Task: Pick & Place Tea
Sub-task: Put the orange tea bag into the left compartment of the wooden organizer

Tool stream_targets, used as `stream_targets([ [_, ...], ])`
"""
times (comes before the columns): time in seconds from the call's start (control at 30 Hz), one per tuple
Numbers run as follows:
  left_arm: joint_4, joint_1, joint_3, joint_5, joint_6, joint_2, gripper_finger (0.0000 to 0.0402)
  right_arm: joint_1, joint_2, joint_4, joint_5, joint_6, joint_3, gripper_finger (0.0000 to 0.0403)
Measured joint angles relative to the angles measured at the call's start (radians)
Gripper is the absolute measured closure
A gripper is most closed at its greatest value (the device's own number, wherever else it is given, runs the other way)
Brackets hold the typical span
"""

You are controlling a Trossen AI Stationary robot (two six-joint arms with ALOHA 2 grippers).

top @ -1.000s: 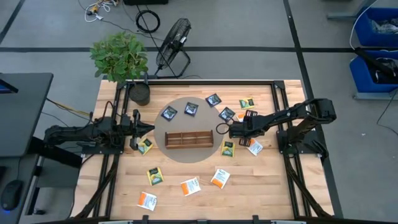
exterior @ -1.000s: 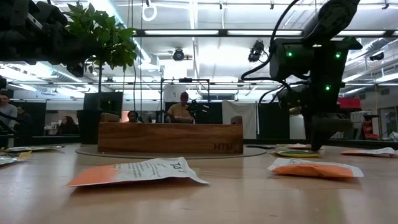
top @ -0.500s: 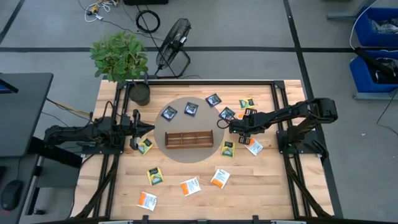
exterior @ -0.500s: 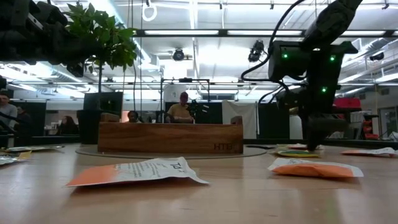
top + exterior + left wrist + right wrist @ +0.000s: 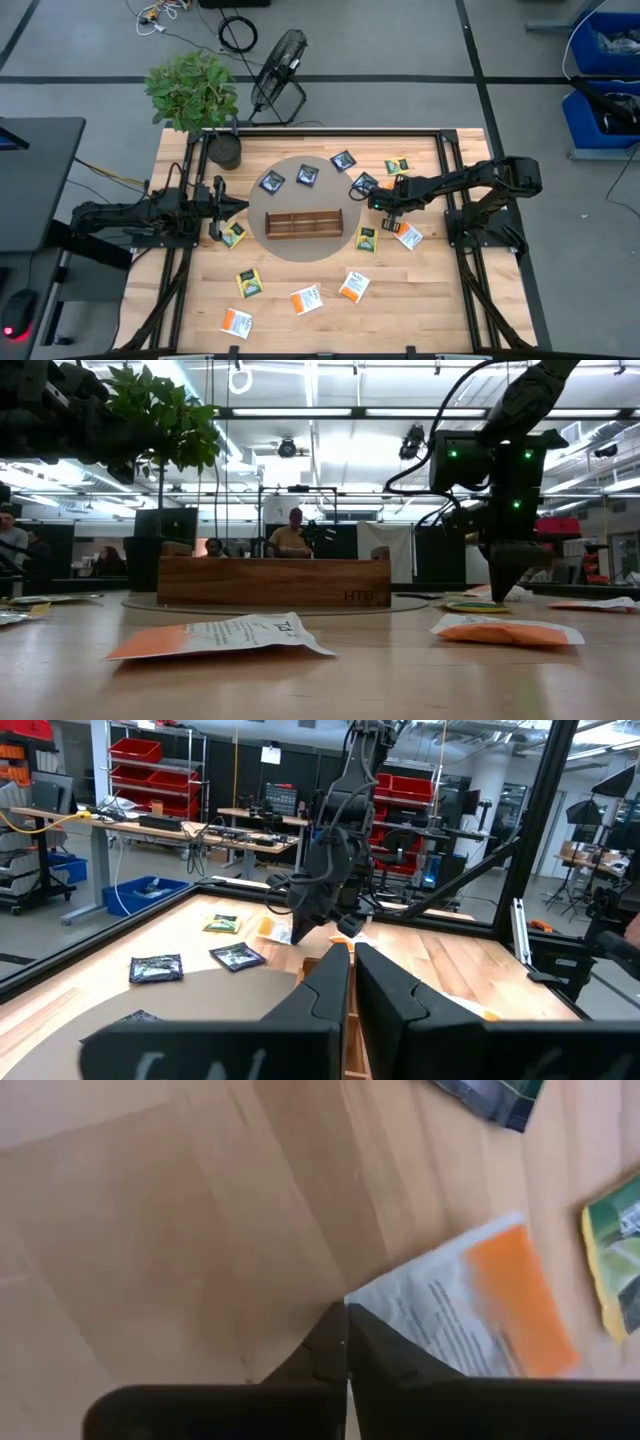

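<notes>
Orange-and-white tea sachet (image 5: 470,1315) lies flat on the table (image 5: 300,275), just right of the round grey mat (image 5: 300,170), under the right gripper (image 5: 388,205). Right wrist view: its near corner sits right at the tips of the closed jaws. A second ago the jaws stood wide; half a sec later part-closed; now shut. Arm also came down a little, already over the sachet.

Meaning (judgement): grasp step just done, a pinch on the sachet corner. Whether the corner is truly caught btw the tips cannot tell; sachet looks flat on the wood, not lifted. Lift will prove it. Place into the wooden tray (image 5: 304,223) not yet begun.

Orientation: sachet nearly square, slightly oblong. In the right wrist view the white end is toward the jaws, orange end away; long axis runs diagonal across the wood grain. In the high view it is mostly hidden by the gripper, so no clock bearing given.

Neighbours: yellow-green sachet (image 5: 367,238) at approx 7 o'clock of the gripper; another orange-and-white sachet (image 5: 409,236) at 5; navy sachet (image 5: 364,183) at 11.

Left gripper (image 5: 238,206) waits at the mat's 9 o'clock side, jaws closed, empty.
</notes>
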Motion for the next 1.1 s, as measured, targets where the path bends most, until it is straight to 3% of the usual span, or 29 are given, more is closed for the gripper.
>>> stream_targets([
  [0.23, 0.008, 0.000, 0.000, 0.000, 0.002, 0.000, 0.0376, 0.053, 0.006, -0.149, 0.018, 0.022, 0.090, 0.0400],
  [0.67, 0.021, 0.001, 0.000, -0.042, 0.061, 0.020, 0.0376, 0.193, -0.065, -0.184, -0.037, 0.024, 0.297, 0.0402],
  [0.97, 0.134, 0.001, 0.000, -0.070, 0.087, 0.161, 0.0372, 0.235, -0.113, -0.245, -0.035, 0.014, 0.400, 0.0403],
  [1.1, 0.214, 0.001, 0.000, -0.070, 0.089, 0.244, 0.0335, 0.241, -0.132, -0.271, -0.037, 0.002, 0.434, 0.0403],
])
